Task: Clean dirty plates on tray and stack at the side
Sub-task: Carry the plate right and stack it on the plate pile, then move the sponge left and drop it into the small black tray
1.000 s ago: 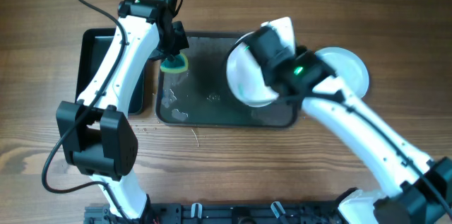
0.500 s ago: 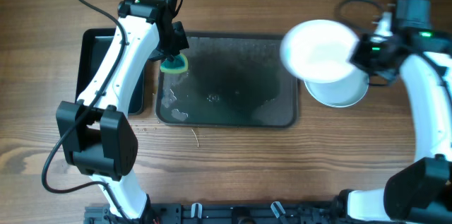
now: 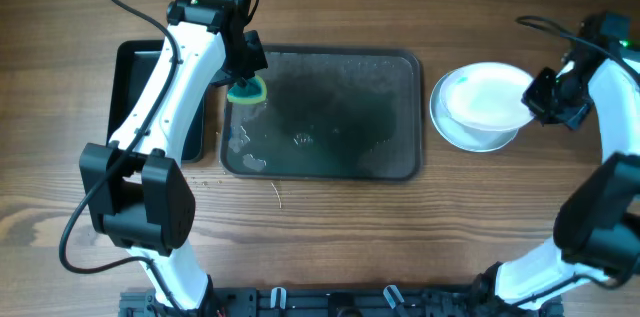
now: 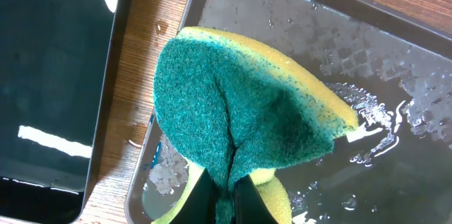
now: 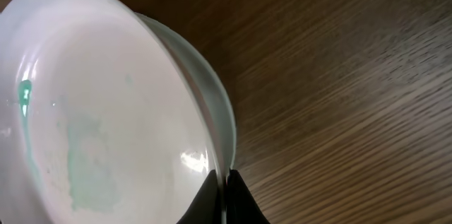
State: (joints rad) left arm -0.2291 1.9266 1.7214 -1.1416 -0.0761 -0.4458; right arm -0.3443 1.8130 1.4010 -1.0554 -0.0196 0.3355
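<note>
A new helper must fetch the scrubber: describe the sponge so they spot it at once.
Find the big dark grey tray and go to its far left corner, beside the smaller black tray. The sponge hangs there, folded in the left gripper: the only soft thing, yellow foam with a green scouring face.

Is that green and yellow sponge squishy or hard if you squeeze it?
Probably squishy: the sponge is pinched into a fold where the left gripper grips it. It likely feels light, since that small pinch alone holds it up. It may be soggy and drippy, as the tray under it looks wet.
</note>
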